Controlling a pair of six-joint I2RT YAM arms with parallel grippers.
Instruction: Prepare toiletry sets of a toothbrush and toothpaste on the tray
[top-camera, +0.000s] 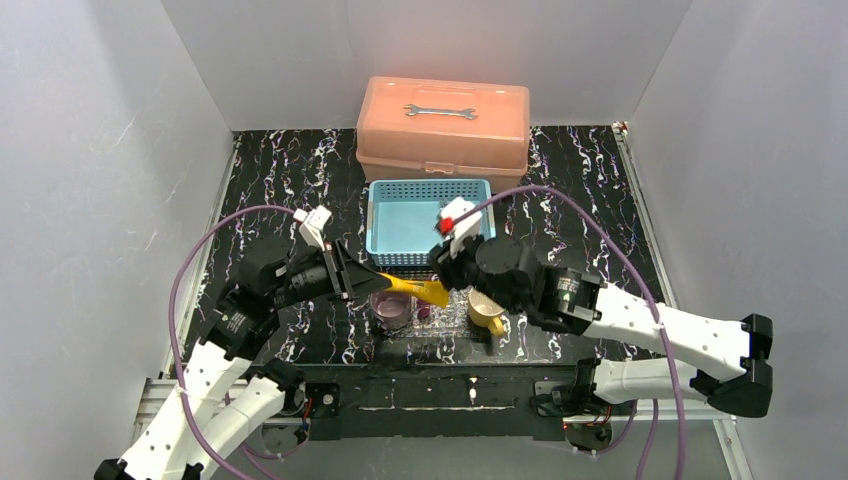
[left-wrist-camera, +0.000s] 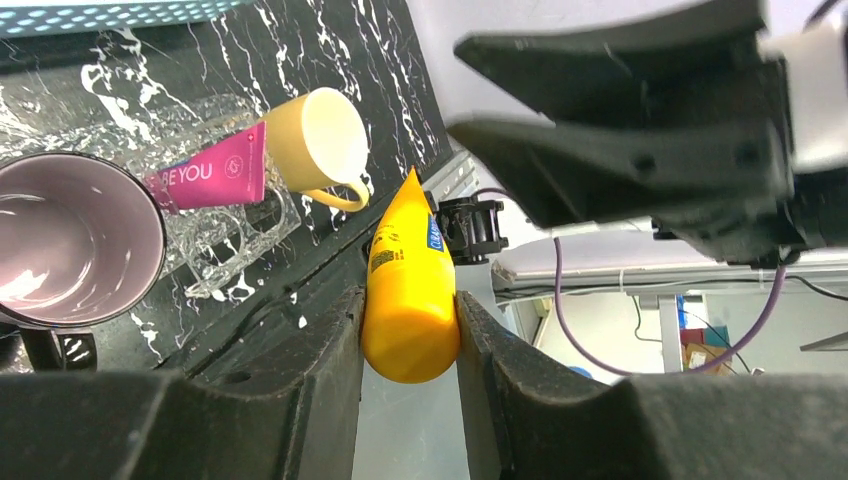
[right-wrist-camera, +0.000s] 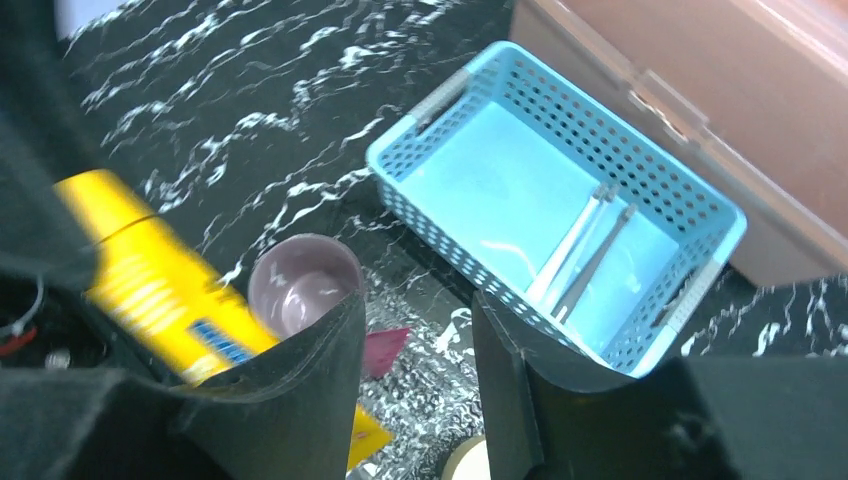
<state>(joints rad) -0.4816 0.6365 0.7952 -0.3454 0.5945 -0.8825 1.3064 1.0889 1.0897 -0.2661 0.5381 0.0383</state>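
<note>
1. Clamping the yellow tube (left-wrist-camera: 405, 250) near its rounded end, the left fingers (left-wrist-camera: 320, 400) press it from both sides and hold it off the bench (top-camera: 290, 180), up beside the purple mug (left-wrist-camera: 70, 240).
2. The right fingers (right-wrist-camera: 300, 400) stand apart with a clear gap between them and grip nothing. The yellow tube's flat crimped end pokes in at the inner side of one finger, up and to the right of the purple mug. Whether it touches that finger I cannot tell.
3. The magenta tube (left-wrist-camera: 210, 180) lies on the clear tray (left-wrist-camera: 225, 265), just right of the purple mug, between it and the yellow mug (left-wrist-camera: 315, 140).
4. Two pale toothbrushes (right-wrist-camera: 575, 250) lie side by side in the light-blue basket (right-wrist-camera: 440, 100), which sits just beyond the purple mug.
5. The salmon toolbox (top-camera: 443, 140) stands farther beyond the purple mug, behind the basket, with a wrench (top-camera: 440, 111) on its lid.
</note>
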